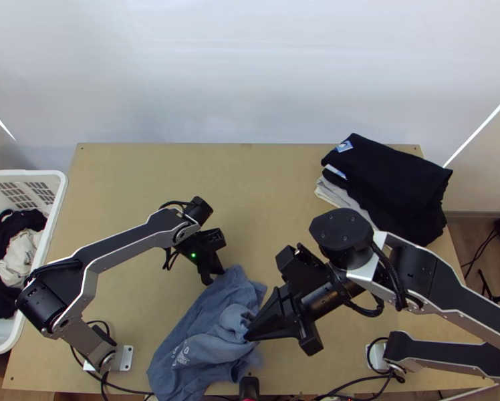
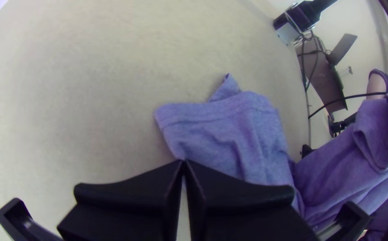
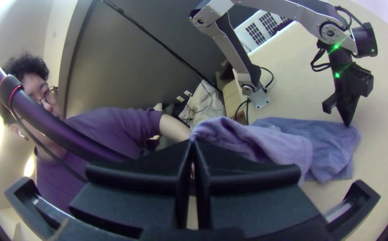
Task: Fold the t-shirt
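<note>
Your right end effector (image 1: 248, 336) clamps a raised bunch of the t-shirt (image 1: 196, 347); your left end effector (image 1: 208, 281) is closed, apparently on its far edge. From there, its long axis slants toward the surface's (image 1: 130, 220) near edge.

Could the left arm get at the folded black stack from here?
Probably not: the left claw sits closed at the t-shirt's edge, well short of the black stack, and the right arm looks partly in between.
</note>
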You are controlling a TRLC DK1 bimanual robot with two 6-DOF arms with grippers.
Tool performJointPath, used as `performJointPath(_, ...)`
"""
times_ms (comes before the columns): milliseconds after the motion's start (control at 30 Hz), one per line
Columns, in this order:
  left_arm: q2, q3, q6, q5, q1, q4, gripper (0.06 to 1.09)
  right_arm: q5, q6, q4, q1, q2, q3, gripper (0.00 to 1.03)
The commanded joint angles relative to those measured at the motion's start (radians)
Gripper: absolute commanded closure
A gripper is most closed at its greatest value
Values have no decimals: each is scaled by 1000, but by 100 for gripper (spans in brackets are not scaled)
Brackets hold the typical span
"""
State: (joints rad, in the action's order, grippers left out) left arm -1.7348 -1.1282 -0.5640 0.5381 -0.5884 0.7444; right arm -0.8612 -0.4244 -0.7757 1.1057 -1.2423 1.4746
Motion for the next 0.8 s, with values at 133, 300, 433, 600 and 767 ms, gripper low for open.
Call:
performJointPath(133,9,21,33,31,2,-68,105,1,9,0,-35,-5,4,100)
performJointPath(300,3,-31,88,31,82,-94,105,1,9,0,-49,-6,1,100)
performJointPath(433,-43,-119,156,22,183,-109,105,2,10,0,-73,-6,-7,100)
performJointPath(600,-129,-246,207,-17,357,-116,105,2,10,0,-98,-6,-2,100)
performJointPath(767,-204,-354,236,-56,545,-117,105,2,41,1,-168,-16,0,100)
